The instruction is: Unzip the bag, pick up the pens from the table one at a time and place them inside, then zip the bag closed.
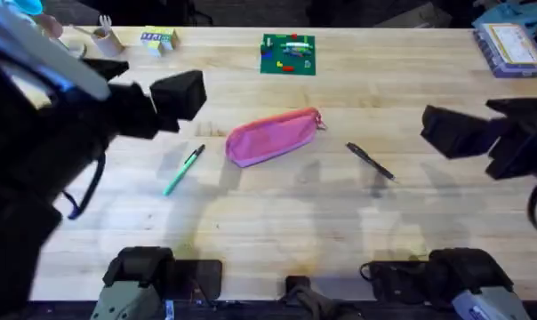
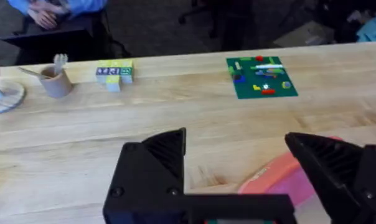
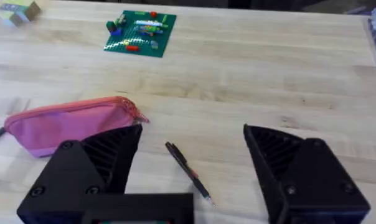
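The left claw (image 2: 238, 180) hangs above the desk (image 1: 277, 240) with its fingers spread wide and nothing between them. To its right, the green pen (image 1: 184, 169) lies flat on the desk, slanted, just left of the bag. The pink bag (image 1: 273, 136) lies at mid-desk, zipper closed, red pull at its right end. The black pen (image 1: 370, 161) lies right of the bag, apart from it. The right claw (image 3: 191, 180) hangs open and empty over the desk near the black pen.
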Controlling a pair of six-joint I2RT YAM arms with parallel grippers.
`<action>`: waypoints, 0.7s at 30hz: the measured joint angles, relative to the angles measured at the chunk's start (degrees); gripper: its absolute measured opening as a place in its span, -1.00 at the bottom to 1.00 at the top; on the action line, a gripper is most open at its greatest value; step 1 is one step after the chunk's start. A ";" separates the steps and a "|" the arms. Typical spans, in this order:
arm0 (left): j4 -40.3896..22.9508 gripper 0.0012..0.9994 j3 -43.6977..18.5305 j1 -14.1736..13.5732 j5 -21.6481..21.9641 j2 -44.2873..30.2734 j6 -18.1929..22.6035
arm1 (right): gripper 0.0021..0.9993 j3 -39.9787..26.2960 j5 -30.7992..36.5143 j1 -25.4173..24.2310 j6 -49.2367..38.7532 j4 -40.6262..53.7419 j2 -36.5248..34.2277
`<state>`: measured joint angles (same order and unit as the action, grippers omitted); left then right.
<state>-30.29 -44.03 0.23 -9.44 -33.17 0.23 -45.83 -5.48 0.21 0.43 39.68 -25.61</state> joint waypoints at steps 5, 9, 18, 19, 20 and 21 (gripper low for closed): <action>-3.35 0.99 -5.81 0.00 -1.29 -5.94 0.02 | 1.00 -6.12 -0.17 0.00 0.00 2.58 -7.08; -3.57 0.99 -7.78 0.00 -1.52 -8.40 0.02 | 1.00 -7.01 -0.17 0.00 0.00 2.70 -9.48; -11.60 0.99 -8.00 0.00 -3.17 -8.46 6.04 | 1.00 -7.05 -0.17 0.00 -0.02 2.84 -9.74; -13.26 0.99 -8.00 0.00 -3.97 -8.46 8.51 | 1.00 -7.05 -0.17 0.00 -0.01 2.84 -9.74; -14.55 0.99 -8.00 0.00 -4.73 -8.46 10.82 | 1.00 -7.05 -0.17 0.00 0.00 2.85 -9.74; -15.93 0.99 -8.00 0.00 -5.77 -8.46 13.81 | 1.00 -7.05 -0.17 0.00 -0.02 2.84 -9.74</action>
<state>-46.22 -52.03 0.23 -15.21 -41.63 14.04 -52.88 -5.65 0.21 0.41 42.53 -35.35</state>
